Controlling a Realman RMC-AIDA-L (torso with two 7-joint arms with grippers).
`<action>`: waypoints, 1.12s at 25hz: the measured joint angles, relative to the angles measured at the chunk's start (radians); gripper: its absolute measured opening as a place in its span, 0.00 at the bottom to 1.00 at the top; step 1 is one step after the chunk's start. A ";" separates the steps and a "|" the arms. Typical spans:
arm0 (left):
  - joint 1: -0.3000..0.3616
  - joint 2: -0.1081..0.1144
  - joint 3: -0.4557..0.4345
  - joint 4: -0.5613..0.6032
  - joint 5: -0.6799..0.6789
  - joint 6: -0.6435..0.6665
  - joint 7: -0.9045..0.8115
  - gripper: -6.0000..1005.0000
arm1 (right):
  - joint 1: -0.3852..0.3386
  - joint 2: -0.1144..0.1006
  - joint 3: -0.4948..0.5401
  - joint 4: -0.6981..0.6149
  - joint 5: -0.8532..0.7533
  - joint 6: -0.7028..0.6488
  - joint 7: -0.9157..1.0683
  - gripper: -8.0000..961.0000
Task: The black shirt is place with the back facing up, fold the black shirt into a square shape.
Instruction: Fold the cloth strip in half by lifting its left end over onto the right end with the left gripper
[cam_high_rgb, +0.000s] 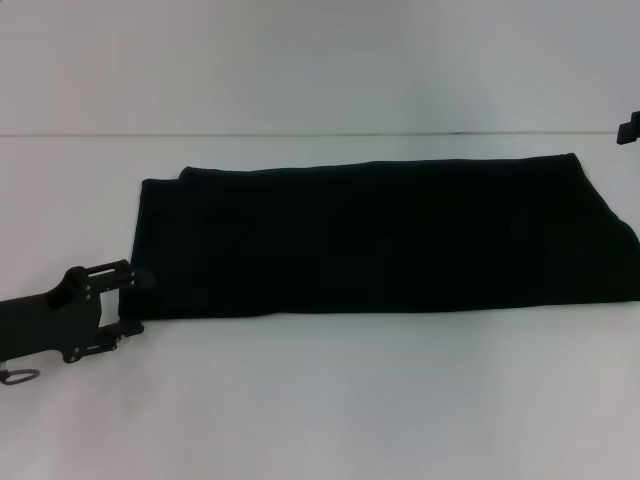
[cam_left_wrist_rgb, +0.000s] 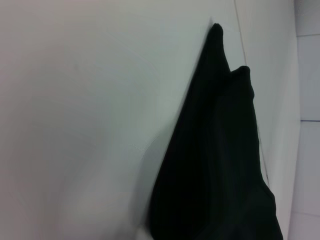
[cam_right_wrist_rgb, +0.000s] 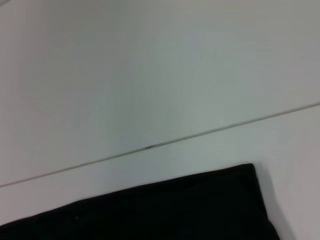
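Note:
The black shirt (cam_high_rgb: 385, 235) lies flat on the white table as a long folded band running left to right, with no lettering showing. My left gripper (cam_high_rgb: 134, 298) sits at the band's near left corner, open, its fingertips right at the fabric edge with nothing between them. The left wrist view shows the shirt (cam_left_wrist_rgb: 220, 160) stretching away over the table. A corner of the shirt (cam_right_wrist_rgb: 165, 212) shows in the right wrist view. Only a small black piece of my right gripper (cam_high_rgb: 629, 127) shows at the far right edge, above and beyond the shirt's far right corner.
The white table (cam_high_rgb: 330, 400) stretches bare in front of the shirt. A thin seam line (cam_high_rgb: 300, 134) runs across it behind the shirt, and the same seam (cam_right_wrist_rgb: 150, 147) appears in the right wrist view.

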 joint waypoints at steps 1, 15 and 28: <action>-0.002 0.000 0.000 -0.004 0.000 -0.008 -0.003 0.73 | 0.000 0.000 0.000 0.000 0.000 0.000 0.000 0.70; -0.012 -0.003 0.015 -0.058 -0.001 -0.124 -0.016 0.71 | 0.007 0.001 0.000 -0.009 0.000 0.001 0.000 0.70; -0.109 -0.024 0.013 -0.122 -0.019 -0.219 0.017 0.69 | 0.007 0.001 0.003 -0.009 0.001 0.000 0.000 0.70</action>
